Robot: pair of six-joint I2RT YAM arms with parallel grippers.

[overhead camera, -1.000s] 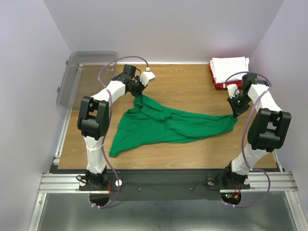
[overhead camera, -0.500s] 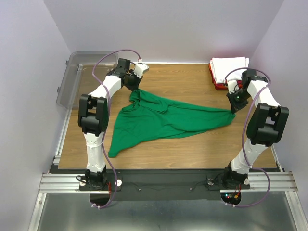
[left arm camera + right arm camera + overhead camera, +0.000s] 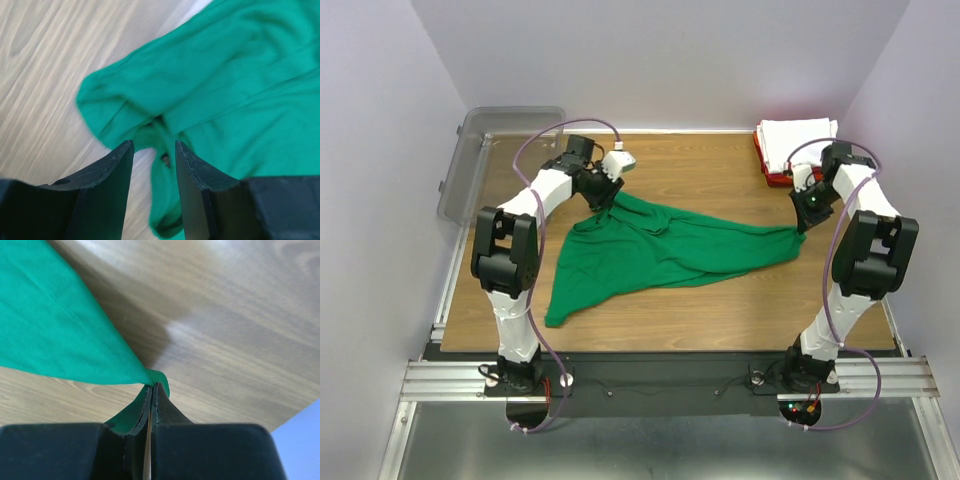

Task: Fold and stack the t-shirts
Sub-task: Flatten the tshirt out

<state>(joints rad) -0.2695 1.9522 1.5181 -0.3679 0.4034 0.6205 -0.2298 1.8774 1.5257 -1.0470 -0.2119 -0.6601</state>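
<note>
Top view: the clear grey bin [image 3: 485, 160] hangs off the upper left corner of the wooden table [image 3: 720, 310], can't tell what's in it. The green t-shirt [image 3: 660, 250] lies rumpled mid-frame. The white t-shirt [image 3: 798, 133] sits folded on the red t-shirt [image 3: 769, 168] at upper right. Pale lavender walls [image 3: 670, 60] all round.

Left wrist view: the left gripper [image 3: 154, 145] has its fingers spread apart, with the green t-shirt under the gap.

Right wrist view: the right gripper [image 3: 151, 390] is pinched tight on the green t-shirt's corner, above bare wood.
</note>
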